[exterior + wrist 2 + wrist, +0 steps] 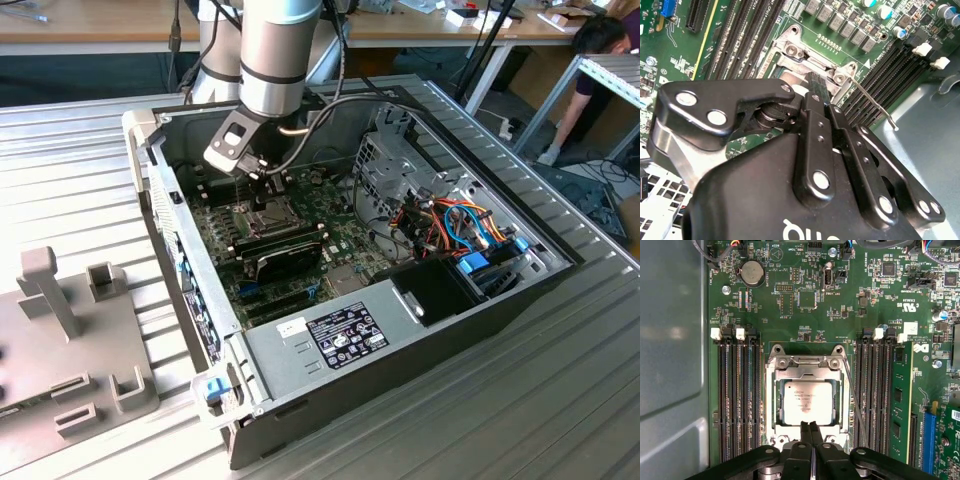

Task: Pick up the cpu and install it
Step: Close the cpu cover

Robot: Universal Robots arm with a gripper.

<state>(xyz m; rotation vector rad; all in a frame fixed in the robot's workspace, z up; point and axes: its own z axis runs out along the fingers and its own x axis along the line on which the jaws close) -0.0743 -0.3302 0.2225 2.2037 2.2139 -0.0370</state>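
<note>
Chip down in its socket, gripper closed over it.

In the first wrist view the cpu lies flat and square inside the metal socket frame on the green board, so the placing looks done. The gripper has its two thin fingers pressed together, pinching nothing, with the tips at the chip's edge. The wire lever beside the socket seems to stand free, so I judge latching remains. In the exterior view this sits upper left of centre, inside the open computer case.
</note>
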